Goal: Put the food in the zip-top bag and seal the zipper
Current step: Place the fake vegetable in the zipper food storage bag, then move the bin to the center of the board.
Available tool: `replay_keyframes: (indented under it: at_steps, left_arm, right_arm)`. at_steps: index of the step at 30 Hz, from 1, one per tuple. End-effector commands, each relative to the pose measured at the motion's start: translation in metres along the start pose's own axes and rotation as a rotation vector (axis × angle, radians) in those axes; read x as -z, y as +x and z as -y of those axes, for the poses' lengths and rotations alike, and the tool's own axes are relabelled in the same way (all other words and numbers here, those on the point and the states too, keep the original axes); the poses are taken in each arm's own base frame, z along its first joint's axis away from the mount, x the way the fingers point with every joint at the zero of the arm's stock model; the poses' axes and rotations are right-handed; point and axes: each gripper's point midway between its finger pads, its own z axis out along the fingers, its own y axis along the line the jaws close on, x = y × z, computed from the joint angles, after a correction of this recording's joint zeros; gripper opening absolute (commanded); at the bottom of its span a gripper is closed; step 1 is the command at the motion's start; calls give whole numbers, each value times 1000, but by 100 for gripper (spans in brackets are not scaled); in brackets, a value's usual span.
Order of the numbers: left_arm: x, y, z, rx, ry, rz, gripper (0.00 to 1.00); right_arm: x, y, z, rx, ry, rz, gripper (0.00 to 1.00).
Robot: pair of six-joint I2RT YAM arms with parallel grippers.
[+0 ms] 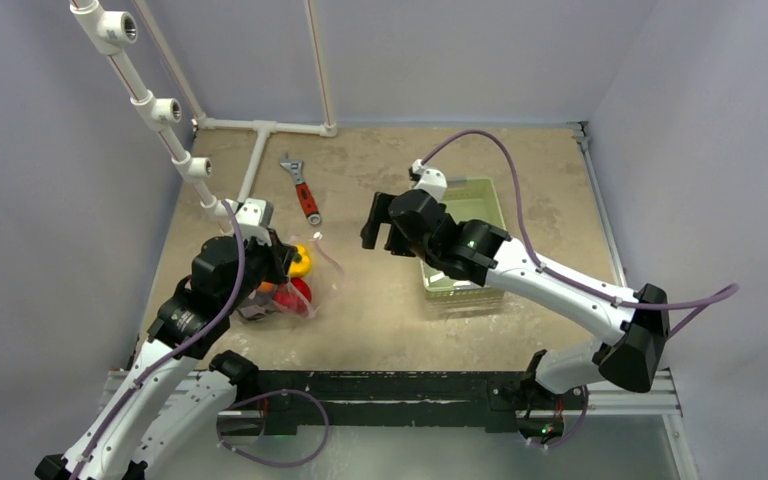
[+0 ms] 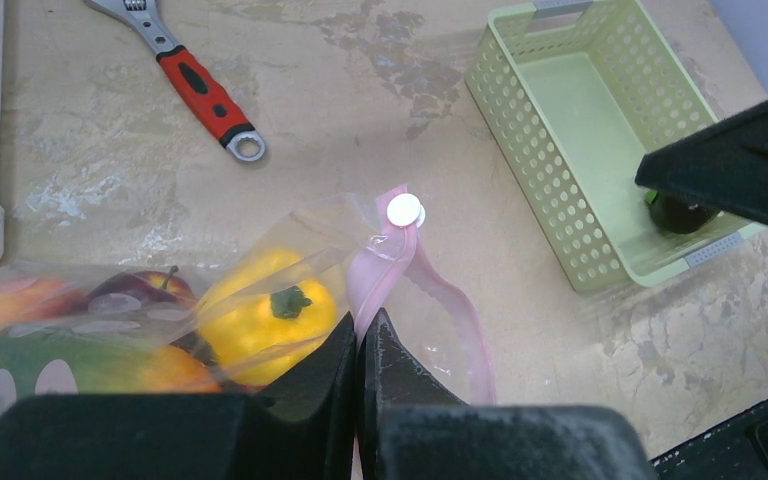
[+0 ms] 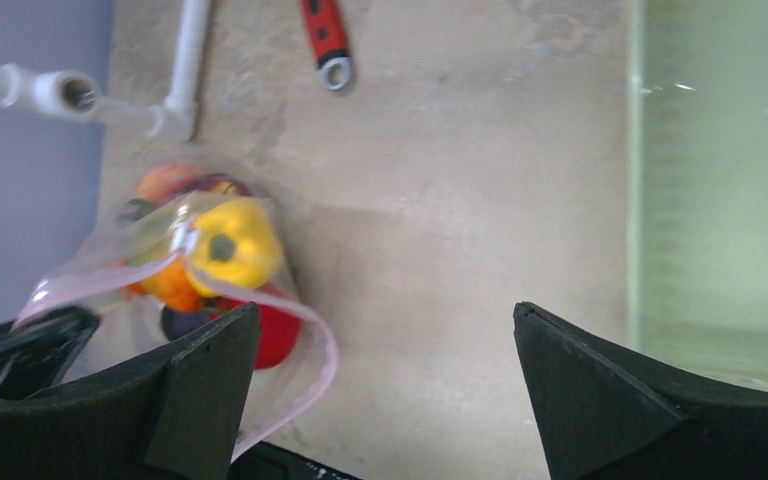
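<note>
The clear zip-top bag (image 1: 295,285) lies at the left of the table, mouth facing right. Inside it show the food pieces: a yellow pepper (image 2: 270,315), a red tomato (image 3: 275,335), an orange piece and a dark one. My left gripper (image 2: 362,330) is shut on the pink zipper (image 2: 390,270) at the near end of the mouth; the rest of the strip gapes in a loop. My right gripper (image 3: 385,330) hangs open and empty over bare table between bag and basket. A dark round piece (image 2: 678,212) lies in the basket.
A pale green mesh basket (image 1: 480,200) stands right of centre, partly under my right arm. A red-handled wrench (image 1: 303,190) lies at the back. White pipes (image 1: 260,150) run along the back and left edge.
</note>
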Motion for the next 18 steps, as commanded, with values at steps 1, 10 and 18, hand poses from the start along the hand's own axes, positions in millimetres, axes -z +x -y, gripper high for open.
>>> replay_keyframes:
  at_steps: [1,10,18]
  left_arm:
    - [0,-9,6,5,30,37,0]
    - [-1,-9,8,3,39,35,0]
    - [0,-9,9,3,43,37,0]
  right_arm:
    - [4,-8,54,-99,188,28,99]
    - [-8,0,132,-187,456,32,99]
    - [-18,7,155,-209,511,15,99]
